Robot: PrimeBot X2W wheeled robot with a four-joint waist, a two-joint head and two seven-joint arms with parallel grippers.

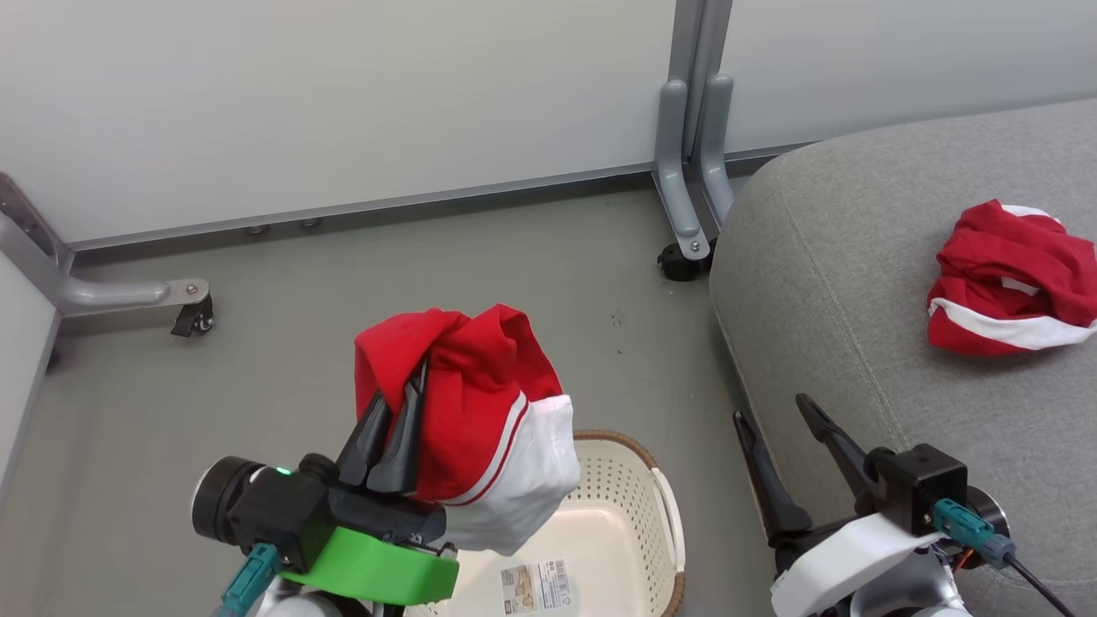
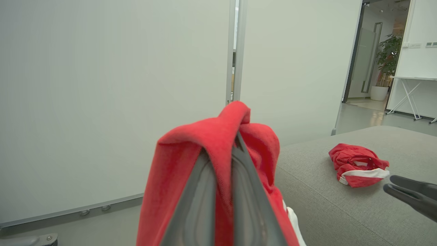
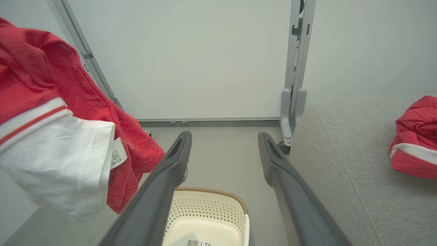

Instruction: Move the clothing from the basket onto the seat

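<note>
The left gripper (image 1: 401, 403) is clamped on a red garment with a white panel (image 1: 488, 411) and holds it bunched in the air above the left part of the cream perforated basket (image 1: 630, 484), which stands on the floor (image 1: 514, 257) just left of the grey sofa seat (image 1: 857, 343). A second red garment with white trim (image 1: 1011, 283) lies crumpled on the seat's far right. The right gripper (image 1: 770, 410) hangs at the seat's near left edge, its fingers spread apart with nothing between them.
</note>
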